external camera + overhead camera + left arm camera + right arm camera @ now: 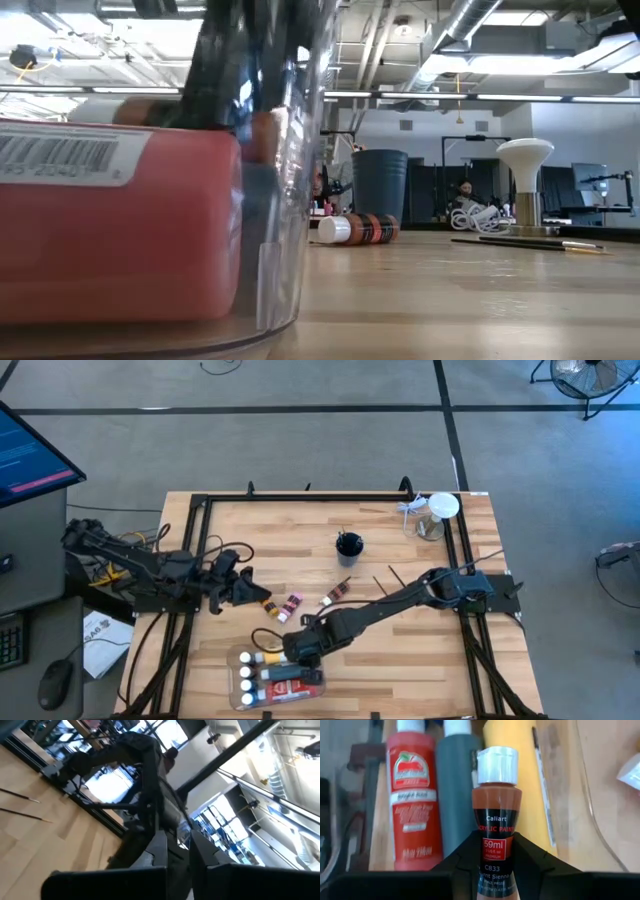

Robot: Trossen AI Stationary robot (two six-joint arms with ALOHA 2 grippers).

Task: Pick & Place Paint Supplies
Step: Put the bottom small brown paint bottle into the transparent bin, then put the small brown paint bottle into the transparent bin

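Right arm stretched diagonally from its mount at the tabletop's right edge toward the near-centre of the tabletop (420, 660), links low and almost straight; right tool (492, 851) clamped with both fingers around a brown paint tube (496, 820). Left arm folded at the tabletop's left edge, left tool (262, 600) fully closed, holding nothing.

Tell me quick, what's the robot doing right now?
Right gripper shut on brown paint tube, over the clear tray of bottles. Left gripper shut, empty, waiting at table's left. Nothing blocking.
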